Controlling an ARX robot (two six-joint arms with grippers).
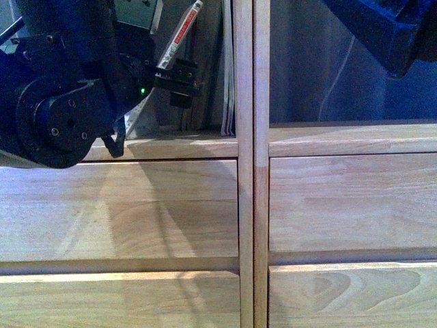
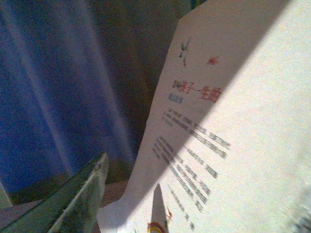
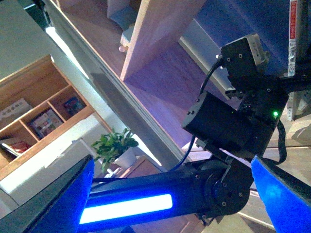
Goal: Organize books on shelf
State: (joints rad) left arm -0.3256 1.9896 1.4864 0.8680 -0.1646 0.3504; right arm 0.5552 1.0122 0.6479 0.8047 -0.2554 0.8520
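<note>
The booklet (image 1: 181, 33) sits tilted by the left jaws, not clamped there. Upright books (image 1: 229, 75) stand near those jaws in the shelf (image 1: 246, 205). The right jaws stand open.

The light-wood shelf (image 1: 246, 205) has two columns split by paired upright posts (image 1: 252, 82), with plank-fronted drawers (image 1: 123, 208) under the open compartments. In the left compartment a few thin books (image 1: 228, 89) stand upright against the post. A booklet (image 1: 179, 34) with a red-and-white spine tilts beside them, its foot hidden.

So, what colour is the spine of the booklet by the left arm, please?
The booklet spine is red and white, clearest in the front view.
</note>
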